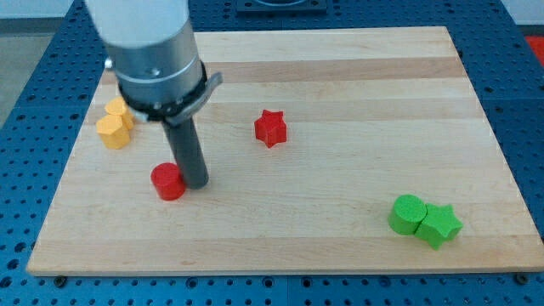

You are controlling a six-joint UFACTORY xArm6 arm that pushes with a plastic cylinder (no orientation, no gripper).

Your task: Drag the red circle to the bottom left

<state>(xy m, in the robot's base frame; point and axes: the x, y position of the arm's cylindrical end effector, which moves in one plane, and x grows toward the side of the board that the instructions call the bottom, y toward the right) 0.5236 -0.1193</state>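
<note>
The red circle sits on the wooden board, left of centre and in the lower half. My tip stands right against the red circle's right side, touching it. The rod rises from there to the arm's grey body at the view's top left. The red star lies apart, up and to the right of my tip.
Two yellow blocks sit together near the board's left edge, above the red circle. A green circle and a green star touch each other at the lower right. The blue blocks are hidden behind the arm.
</note>
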